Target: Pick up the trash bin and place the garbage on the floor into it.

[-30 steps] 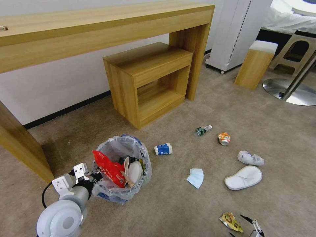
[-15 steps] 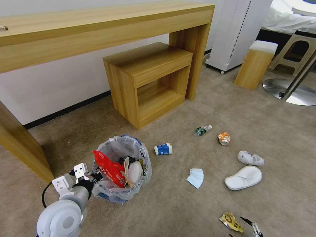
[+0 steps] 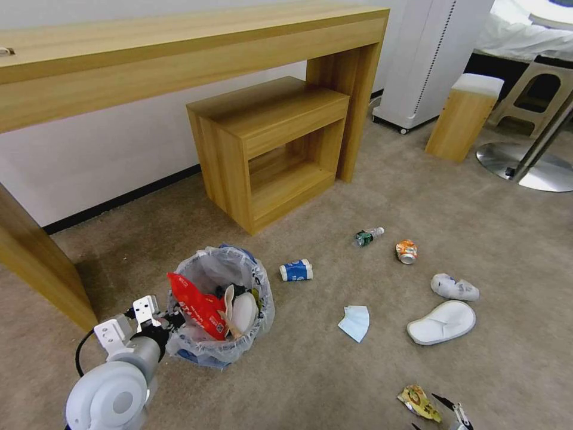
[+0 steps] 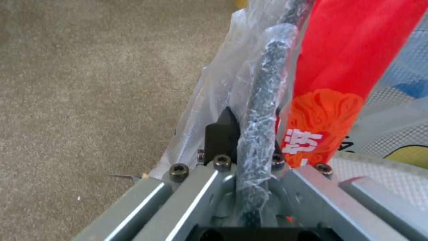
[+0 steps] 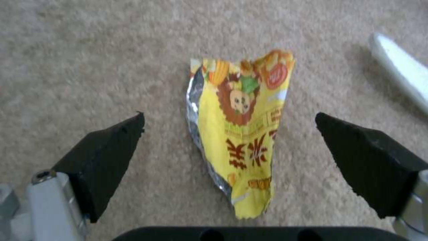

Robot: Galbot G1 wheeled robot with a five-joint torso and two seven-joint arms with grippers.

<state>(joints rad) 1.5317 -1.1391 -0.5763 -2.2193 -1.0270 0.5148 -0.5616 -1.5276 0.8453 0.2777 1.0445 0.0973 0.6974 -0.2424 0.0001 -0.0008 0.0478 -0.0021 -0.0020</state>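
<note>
Now the right gripper (image 5: 229,134), its fingers spread wide above the yellow wrapper (image 5: 240,134) on the floor (image 5: 89,50), should descend straight and pinch its middle, while the left gripper (image 4: 243,134) clamps the rim of the trash bin (image 3: 221,304).

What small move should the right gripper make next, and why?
Probably straight down, then close: the open right gripper frames the yellow wrapper lying on the floor, while the left gripper is clamped on the bin's rim.
</note>
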